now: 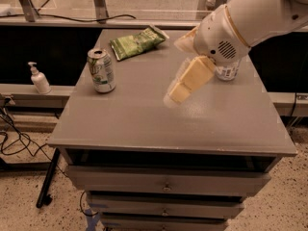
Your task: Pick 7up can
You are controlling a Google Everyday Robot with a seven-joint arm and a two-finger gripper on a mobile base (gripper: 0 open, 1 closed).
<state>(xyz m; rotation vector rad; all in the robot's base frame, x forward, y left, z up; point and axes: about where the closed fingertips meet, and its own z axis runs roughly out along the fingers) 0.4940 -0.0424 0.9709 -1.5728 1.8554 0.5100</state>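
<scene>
The 7up can (101, 70) stands upright near the left edge of the grey table (144, 124). It has a green and white label and a silver top. My gripper (174, 96) hangs above the middle of the table, to the right of the can and well apart from it. It points down and to the left and holds nothing that I can see. The white arm reaches in from the upper right.
A flat green snack bag (137, 42) lies at the back of the table behind the can. A clear bottle (226, 71) stands at the right, partly hidden by the arm. A soap dispenser (38, 78) sits on the ledge left of the table. Drawers are below the tabletop.
</scene>
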